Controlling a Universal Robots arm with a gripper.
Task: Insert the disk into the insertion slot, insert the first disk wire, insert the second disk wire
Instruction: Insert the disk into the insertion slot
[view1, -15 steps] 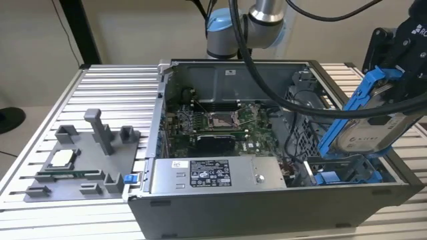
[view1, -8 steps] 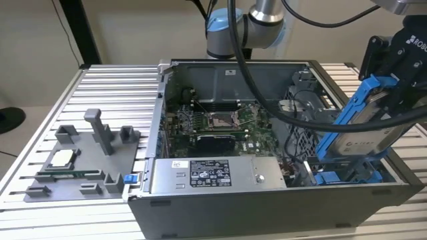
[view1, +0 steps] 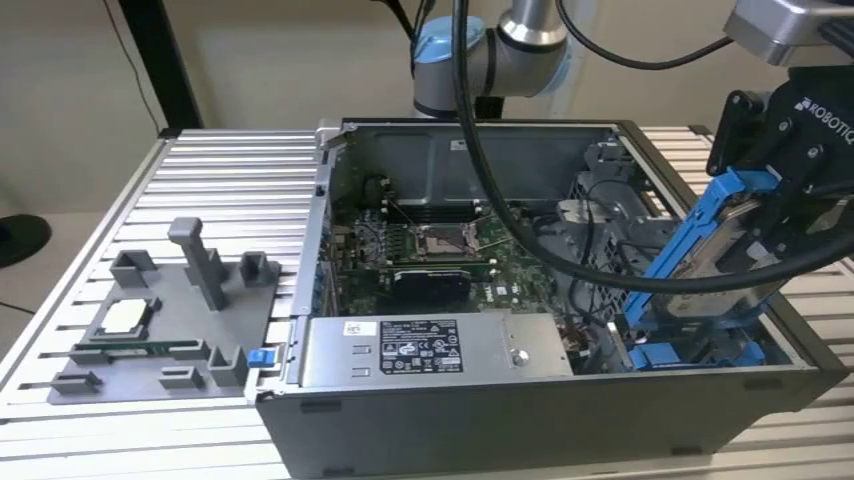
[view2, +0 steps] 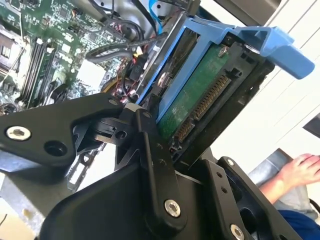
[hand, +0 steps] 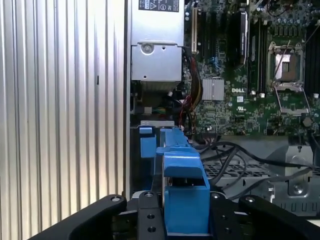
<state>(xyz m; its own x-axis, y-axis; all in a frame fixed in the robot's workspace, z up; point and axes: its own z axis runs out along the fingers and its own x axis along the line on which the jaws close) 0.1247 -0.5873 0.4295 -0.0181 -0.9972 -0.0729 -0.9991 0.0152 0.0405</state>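
1. Exterior view: the black two-finger gripper (view1: 763, 218) holds a flat silver disk (view1: 701, 238) clipped in a bright blue plastic carrier. The disk is steeply tilted over the near corner of the open grey computer case (view1: 534, 420), on the exterior view's right. Its lower end reaches the insertion slot (view1: 694, 352), a grey metal cage with blue rails; I cannot tell whether they touch. The case stands on a ribbed aluminium table (view1: 227, 170), and a grey moulded fixture tray (view1: 147, 340) lies near the table's left edge.
2. Second wrist view: the black fingers (view2: 150, 135) are clamped against the disk's long sides, with its green circuit-board face (view2: 200, 95) exposed. A person's hand (view2: 300, 167) rests beyond the case.
3. First wrist view: the carrier's blue end (hand: 182, 197) sits between the fingers. Past it lie the green motherboard (hand: 240, 100) and a grey power-supply box (hand: 155, 60) against the case wall.
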